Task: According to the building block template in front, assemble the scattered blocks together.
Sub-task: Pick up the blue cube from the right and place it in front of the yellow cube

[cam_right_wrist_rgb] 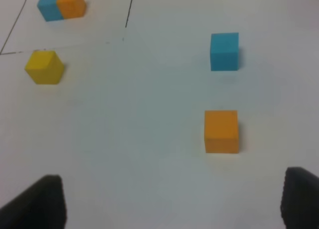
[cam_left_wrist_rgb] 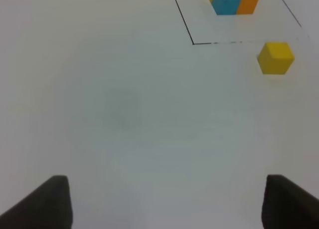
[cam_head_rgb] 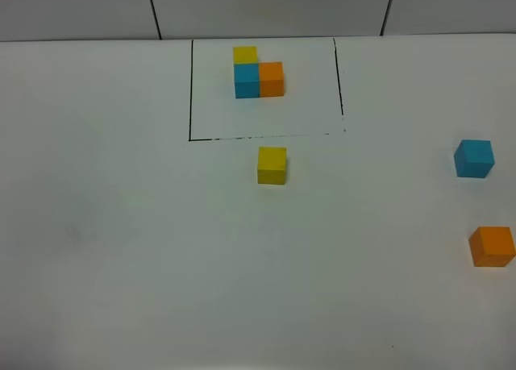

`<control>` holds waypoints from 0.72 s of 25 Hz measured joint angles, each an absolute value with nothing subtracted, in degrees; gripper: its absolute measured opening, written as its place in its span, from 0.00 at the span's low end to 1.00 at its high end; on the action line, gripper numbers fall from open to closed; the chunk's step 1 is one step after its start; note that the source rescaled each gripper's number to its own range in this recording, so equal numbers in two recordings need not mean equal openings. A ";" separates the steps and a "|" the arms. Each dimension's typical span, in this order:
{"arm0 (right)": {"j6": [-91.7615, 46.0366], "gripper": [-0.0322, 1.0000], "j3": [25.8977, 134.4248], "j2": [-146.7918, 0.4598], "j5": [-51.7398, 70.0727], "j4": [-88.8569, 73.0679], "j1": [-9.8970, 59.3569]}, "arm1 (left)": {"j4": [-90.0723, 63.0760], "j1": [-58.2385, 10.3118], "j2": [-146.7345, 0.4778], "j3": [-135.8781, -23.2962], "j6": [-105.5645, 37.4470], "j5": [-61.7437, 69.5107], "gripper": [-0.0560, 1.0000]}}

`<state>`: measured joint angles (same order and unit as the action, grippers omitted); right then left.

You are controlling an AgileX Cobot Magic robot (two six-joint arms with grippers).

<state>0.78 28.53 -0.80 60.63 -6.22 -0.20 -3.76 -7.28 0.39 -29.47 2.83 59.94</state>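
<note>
Matt blocks [cam_head_rgb: 272, 165], smooth pale table [cam_head_rgb: 121, 265]

I read even, diffuse lighting from above across the white worktop [cam_head_rgb: 121, 225] in the high view, with no glare spots. Shadows are short and soft: the loose yellow cube [cam_head_rgb: 272, 165] shows only a faint fringe at its base. This view is slightly soft and grainy. Both wrist views carry a cool grey-green cast and dim toward the corners. The left pincer [cam_left_wrist_rgb: 167, 201] and right pincer [cam_right_wrist_rgb: 172, 199] appear as dark, defocused wedges. The building block template [cam_left_wrist_rgb: 229, 0] has smeared edges, possibly a focus limit.
</note>
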 joint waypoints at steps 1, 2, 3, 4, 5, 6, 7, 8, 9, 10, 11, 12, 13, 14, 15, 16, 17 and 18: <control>0.82 0.86 28.53 -0.80 60.63 -6.22 -0.20 | -3.89 -7.28 0.39 -29.21 2.53 60.24 0.66; 0.82 0.86 28.53 -0.80 60.63 -6.22 -0.20 | -3.97 -7.28 0.39 -29.00 2.35 60.59 0.65; 0.82 0.86 28.53 -0.80 60.63 -6.22 -0.20 | -4.03 -7.28 0.39 -28.88 2.22 60.85 0.64; 0.82 0.86 28.53 -0.80 60.63 -6.22 -0.20 | -4.11 -7.28 0.39 -28.81 2.17 60.90 0.63; 0.82 0.86 28.53 -0.80 60.63 -6.22 -0.20 | -4.11 -7.28 0.39 -28.77 2.10 61.03 0.63; 0.82 0.86 28.53 -0.80 60.63 -6.22 -0.20 | -4.15 -7.28 0.39 -28.77 2.04 61.03 0.62; 0.82 0.86 28.53 -0.80 60.63 -6.22 -0.20 | -4.15 -7.28 0.39 -28.77 2.04 61.03 0.62; 0.82 0.86 28.53 -0.80 60.63 -6.22 -0.20 | -4.15 -7.28 0.39 -28.77 2.03 61.03 0.62; 0.82 0.86 28.53 -0.80 60.63 -6.22 -0.20 | -4.15 -7.28 0.39 -28.77 1.98 61.03 0.62; 0.82 0.86 28.53 -0.80 60.63 -6.22 -0.20 | -4.15 -7.28 0.39 -28.77 1.92 61.03 0.62; 0.82 0.86 28.53 -0.80 60.63 -6.22 -0.20 | -4.15 -7.28 0.39 -28.77 1.92 61.04 0.62; 0.82 0.86 28.53 -0.80 60.63 -6.22 -0.20 | -4.15 -7.28 0.39 -28.77 1.92 61.04 0.62; 0.82 0.86 28.53 -0.80 60.63 -6.22 -0.20 | -4.15 -7.28 0.39 -28.77 1.92 61.04 0.62; 0.82 0.86 28.53 -0.80 60.63 -6.22 -0.20 | -4.15 -7.28 0.39 -28.77 1.92 61.04 0.62; 0.82 0.86 28.53 -0.80 60.63 -6.22 -0.20 | -4.15 -7.28 0.39 -28.77 1.92 61.04 0.62; 0.82 0.86 28.53 -0.80 60.63 -6.22 -0.20 | -4.15 -7.28 0.39 -28.77 1.92 61.04 0.62; 0.82 0.86 28.53 -0.80 60.63 -6.22 -0.20 | -4.15 -7.28 0.39 -28.77 1.92 61.04 0.62; 0.82 0.86 28.53 -0.80 60.63 -6.22 -0.20 | -4.15 -7.28 0.39 -28.77 1.92 61.04 0.62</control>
